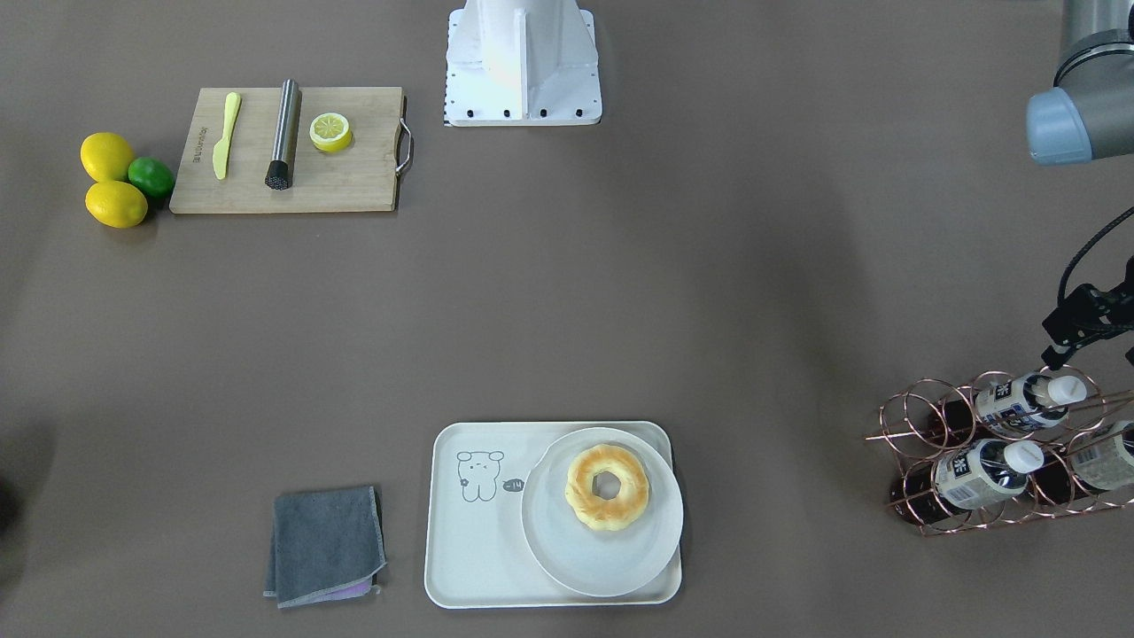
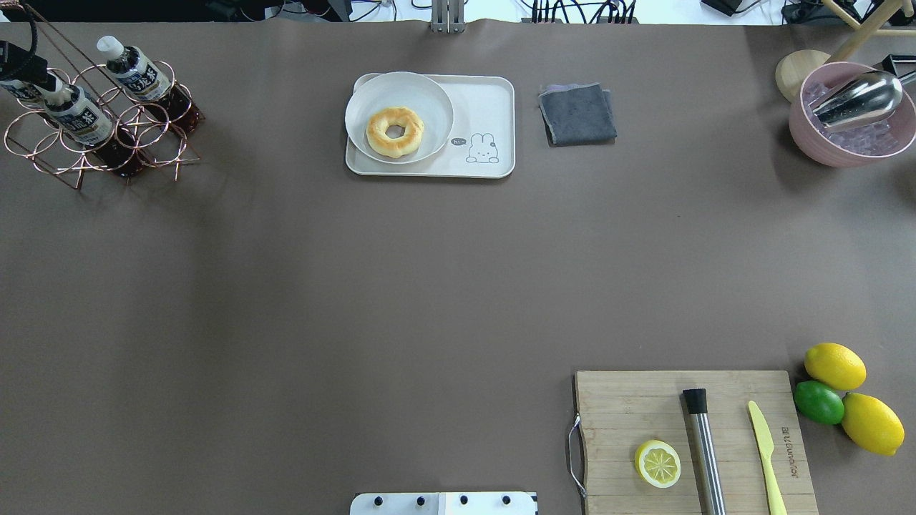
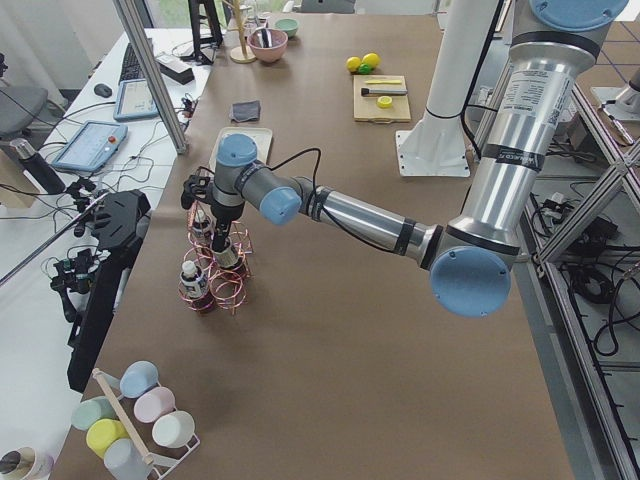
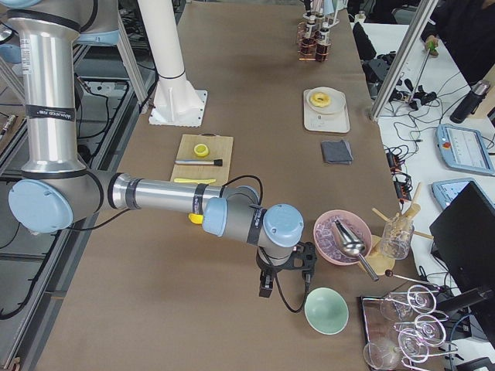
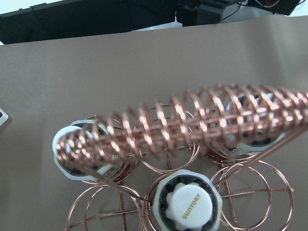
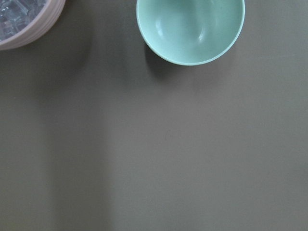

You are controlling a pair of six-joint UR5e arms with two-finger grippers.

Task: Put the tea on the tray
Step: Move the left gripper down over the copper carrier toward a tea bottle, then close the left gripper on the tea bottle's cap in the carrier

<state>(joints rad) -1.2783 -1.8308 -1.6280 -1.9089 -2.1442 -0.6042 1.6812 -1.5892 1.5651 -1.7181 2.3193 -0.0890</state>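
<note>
i'm seeing a brown counter (image 2: 286,300) lying under even light, white side desks (image 4: 424,116) carrying tablets (image 4: 464,148) and cables (image 4: 396,154) running alongside.

I see tea (image 1: 1013,403): reddish-brown, white cap, dark-and-white label | tray (image 1: 478,549): cream-white, line-drawn bear | rack (image 5: 183,126): copper | cloth (image 1: 325,542): grey | bowl (image 6: 190,29), top of my right wrist view: mint-green

- A doughnut (image 1: 608,486) is held on a white plate (image 1: 567,549).
- A knife (image 1: 226,135), metal rod (image 1: 283,133) and lemon half (image 1: 330,131) are laid on a cutting board (image 1: 354,182).
- A grey cloth (image 1: 325,545) is laid folded on the counter (image 1: 620,292).
</note>
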